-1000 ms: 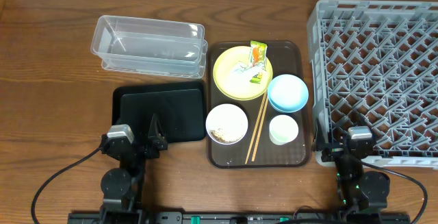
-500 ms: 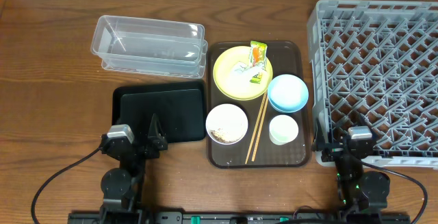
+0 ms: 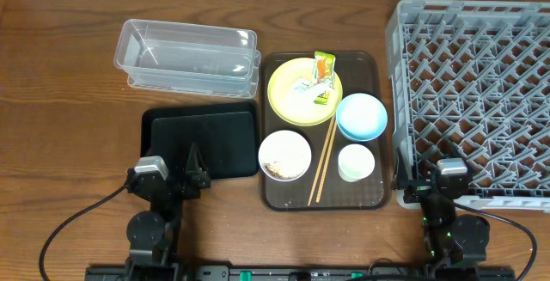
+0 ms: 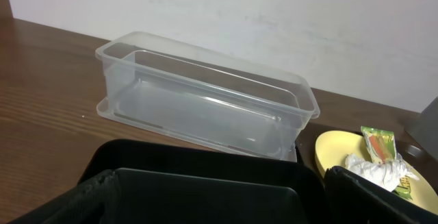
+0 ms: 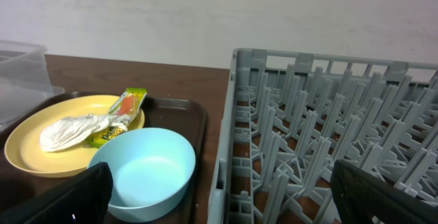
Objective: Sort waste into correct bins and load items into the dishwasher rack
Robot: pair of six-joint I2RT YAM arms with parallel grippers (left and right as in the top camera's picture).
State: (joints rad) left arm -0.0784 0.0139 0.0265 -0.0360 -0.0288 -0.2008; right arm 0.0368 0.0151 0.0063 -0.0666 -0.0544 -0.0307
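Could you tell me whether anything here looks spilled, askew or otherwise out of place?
Nothing is spilled or broken. The snack wrapper overhangs the far rim of the yellow plate, and the chopsticks lie slanted on the brown tray. The food crumbs sit inside the white bowl.

Both arms sit folded low, left gripper [image 3: 172,176] and right gripper [image 3: 448,178] each with jaws spread wide.

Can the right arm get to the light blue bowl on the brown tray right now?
Probably yes. The round light blue bowl sits uncovered near the right edge of the brown serving tray, with nothing visible between it and the open right gripper. The grey plastic dishwasher rack stands close beside that path.
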